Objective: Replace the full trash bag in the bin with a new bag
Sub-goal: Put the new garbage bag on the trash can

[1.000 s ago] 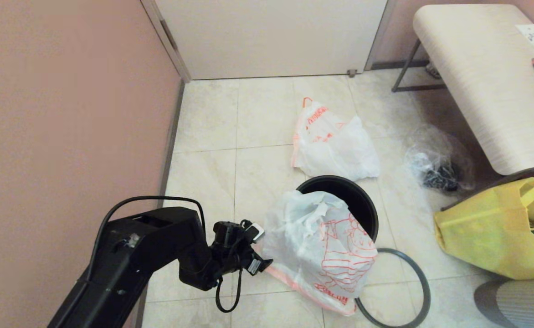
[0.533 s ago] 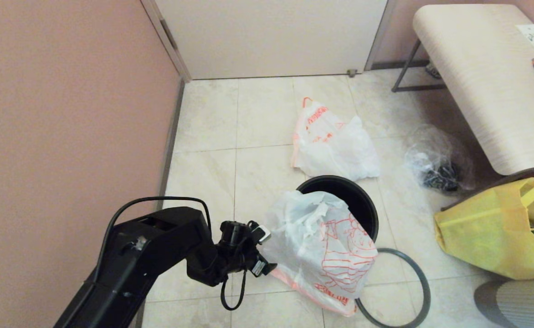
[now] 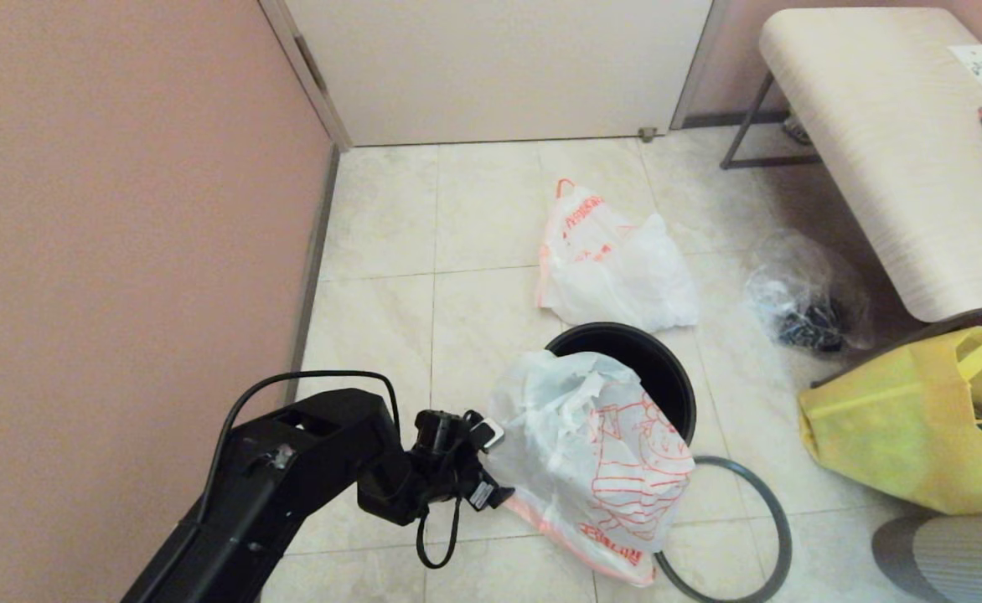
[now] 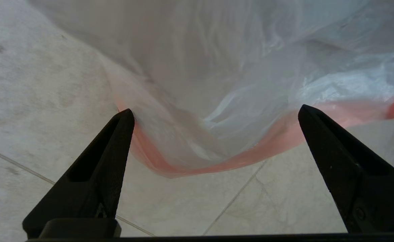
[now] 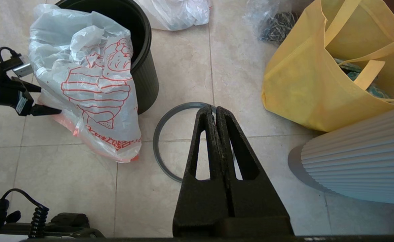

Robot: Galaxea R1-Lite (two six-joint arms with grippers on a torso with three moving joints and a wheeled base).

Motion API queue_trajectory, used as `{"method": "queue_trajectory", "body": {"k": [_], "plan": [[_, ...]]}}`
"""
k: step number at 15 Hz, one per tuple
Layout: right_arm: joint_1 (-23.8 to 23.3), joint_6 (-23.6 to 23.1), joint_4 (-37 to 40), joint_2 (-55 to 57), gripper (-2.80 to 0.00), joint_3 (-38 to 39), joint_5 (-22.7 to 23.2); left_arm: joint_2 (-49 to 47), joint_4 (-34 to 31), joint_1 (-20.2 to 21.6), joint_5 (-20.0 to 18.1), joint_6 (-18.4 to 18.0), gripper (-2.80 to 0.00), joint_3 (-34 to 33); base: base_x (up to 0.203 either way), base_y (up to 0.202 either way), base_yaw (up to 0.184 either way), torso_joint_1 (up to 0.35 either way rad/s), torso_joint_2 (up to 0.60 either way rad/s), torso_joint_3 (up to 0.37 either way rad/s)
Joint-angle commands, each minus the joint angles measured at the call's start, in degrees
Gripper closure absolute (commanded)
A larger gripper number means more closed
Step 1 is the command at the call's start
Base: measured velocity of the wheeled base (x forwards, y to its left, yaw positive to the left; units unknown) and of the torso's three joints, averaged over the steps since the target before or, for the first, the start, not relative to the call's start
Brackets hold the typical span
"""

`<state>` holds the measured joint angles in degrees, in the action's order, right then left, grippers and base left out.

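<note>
Two bags noted: the full trash bag lies on the floor beyond the bin; the new bag drapes half over its rim. Left gripper, jaws open, flanks the hem, evidently to grip it. Right gripper closed, idle.

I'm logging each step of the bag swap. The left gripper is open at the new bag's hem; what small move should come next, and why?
Probably ease the left gripper forward and shut it on the new bag's pink hem: the hem sags between its open fingers, ungripped, and the bag only drapes over the bin.
</note>
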<state>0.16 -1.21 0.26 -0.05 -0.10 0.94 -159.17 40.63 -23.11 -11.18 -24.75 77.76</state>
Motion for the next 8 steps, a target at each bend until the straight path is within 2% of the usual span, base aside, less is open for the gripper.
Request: {"method": "queue_trajectory", "body": {"k": [1, 2, 8], "plan": [[0.0, 0.0, 0.0, 0.0, 0.00, 0.0, 0.0, -0.5, 0.1, 0.0, -0.1, -0.1, -2.80, 0.3, 0.000, 0.000, 0.000, 0.000, 0.00, 0.000], [0.0, 0.0, 0.0, 0.0, 0.00, 0.0, 0.0, -0.5, 0.1, 0.1, 0.0, -0.2, 0.00, 0.3, 0.000, 0.000, 0.000, 0.000, 0.00, 0.000], [0.0, 0.0, 0.0, 0.0, 0.00, 0.0, 0.0, -0.4, 0.4, 0.2, -0.1, -0.4, 0.00, -0.2, 0.000, 0.000, 0.000, 0.000, 0.00, 0.000]]}}
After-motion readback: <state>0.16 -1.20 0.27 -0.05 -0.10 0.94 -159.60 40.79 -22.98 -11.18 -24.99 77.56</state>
